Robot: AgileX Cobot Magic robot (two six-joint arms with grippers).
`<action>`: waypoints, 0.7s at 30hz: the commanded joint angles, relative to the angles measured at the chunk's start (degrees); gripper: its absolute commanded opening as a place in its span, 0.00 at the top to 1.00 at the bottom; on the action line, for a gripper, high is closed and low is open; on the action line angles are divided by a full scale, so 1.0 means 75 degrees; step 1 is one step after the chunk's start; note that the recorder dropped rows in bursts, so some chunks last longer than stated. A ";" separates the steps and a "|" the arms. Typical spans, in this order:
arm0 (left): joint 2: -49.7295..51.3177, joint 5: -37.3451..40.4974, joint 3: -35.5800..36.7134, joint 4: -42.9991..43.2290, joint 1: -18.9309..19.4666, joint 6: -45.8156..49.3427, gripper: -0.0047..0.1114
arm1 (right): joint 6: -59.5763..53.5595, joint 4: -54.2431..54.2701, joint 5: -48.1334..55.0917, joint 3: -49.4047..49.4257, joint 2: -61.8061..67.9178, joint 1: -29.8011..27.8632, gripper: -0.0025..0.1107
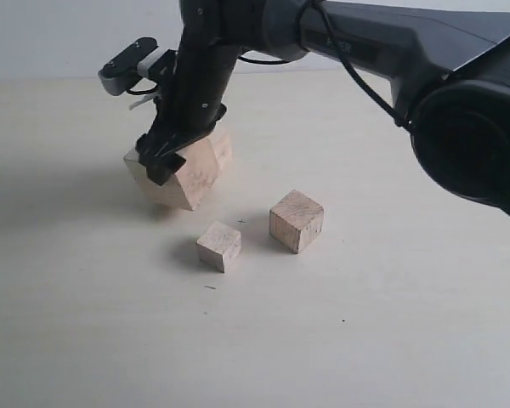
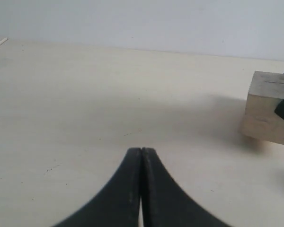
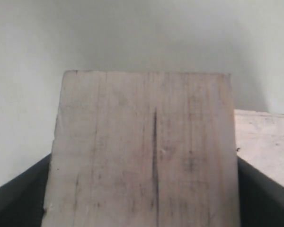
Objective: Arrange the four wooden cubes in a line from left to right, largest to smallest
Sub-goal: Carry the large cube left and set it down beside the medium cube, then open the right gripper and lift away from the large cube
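Right hand (image 1: 164,160) gripped the largest cube (image 1: 191,177), tilted between its jaws: pale raw wood, square-edged, dark crack along the grain. Another cube (image 1: 224,146) sat just behind it. Left hand (image 2: 141,158) clenched, empty.

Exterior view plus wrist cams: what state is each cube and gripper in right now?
Largest cube: gripped, tilted off flat.
Rear cube: on the table, partly hidden behind the gripped one.
Right-hand cube: on the table, free.
Smallest cube: on the table, free.
Right gripper: closed on the gripped cube.
Left gripper: shut, empty.
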 commanded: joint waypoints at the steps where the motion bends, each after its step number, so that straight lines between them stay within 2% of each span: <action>1: -0.0033 -0.0098 0.0016 -0.0031 -0.0037 0.0000 0.96 | -0.3831 0.2725 0.1055 -0.0077 -0.0096 -0.0587 0.98; 3: -0.0033 -0.0098 0.0016 -0.0031 -0.0037 0.0000 0.96 | -0.5285 0.3475 0.1065 -0.0077 -0.0096 -0.0691 0.98; 19: -0.0033 -0.0098 0.0016 -0.0031 -0.0037 0.0000 0.96 | -0.6185 0.3668 -0.0118 -0.0077 0.0516 -0.0675 0.98; 21: -0.0033 -0.0098 0.0016 -0.0031 -0.0037 0.0000 0.96 | -0.6171 0.3614 -0.0277 -0.0077 0.0516 -0.0675 0.96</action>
